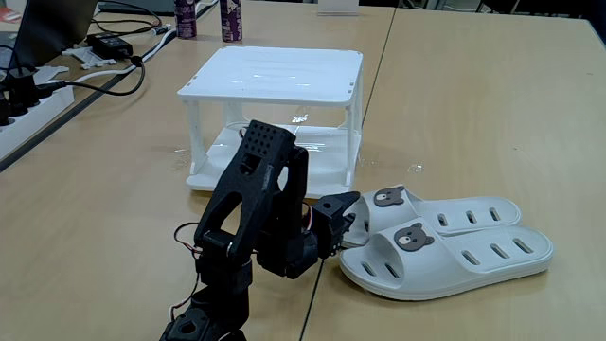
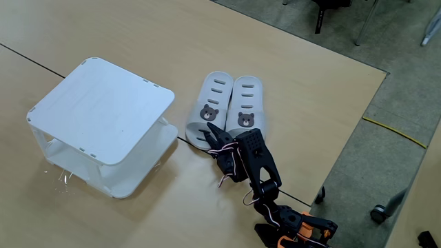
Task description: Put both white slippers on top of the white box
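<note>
Arm folded low | gripper [image 1: 348,214] parted at slippers' [image 1: 454,248] toe ends, holding nothing | white box [image 1: 275,76] apart

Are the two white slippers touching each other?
Touching. In a fixed view the slippers lie side by side with their inner edges pressed together and no table showing between them; the other fixed view agrees.

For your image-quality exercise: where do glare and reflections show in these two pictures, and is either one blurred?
In a fixed view, ceiling light glares in streaks on the white box top and its glossy lower shelf; in the other fixed view the box top looks evenly lit and matte. Both are sharp, with soft shadows under the white slippers.
</note>
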Controlling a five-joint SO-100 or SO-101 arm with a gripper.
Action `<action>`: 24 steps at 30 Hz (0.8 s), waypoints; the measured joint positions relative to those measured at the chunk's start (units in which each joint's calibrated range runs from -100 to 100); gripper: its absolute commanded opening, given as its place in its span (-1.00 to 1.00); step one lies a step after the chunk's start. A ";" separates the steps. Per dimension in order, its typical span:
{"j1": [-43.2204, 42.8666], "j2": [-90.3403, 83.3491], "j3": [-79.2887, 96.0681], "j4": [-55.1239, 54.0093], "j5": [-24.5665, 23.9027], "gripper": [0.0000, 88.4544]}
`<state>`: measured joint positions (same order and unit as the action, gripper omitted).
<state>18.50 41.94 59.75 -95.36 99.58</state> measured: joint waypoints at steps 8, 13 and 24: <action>2.55 2.72 -16.62 10.99 0.00 -0.62; 5.02 3.46 -28.57 24.38 0.00 -0.62; 6.89 3.63 -36.21 33.48 0.00 -0.99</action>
<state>25.39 45.57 23.54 -61.89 99.58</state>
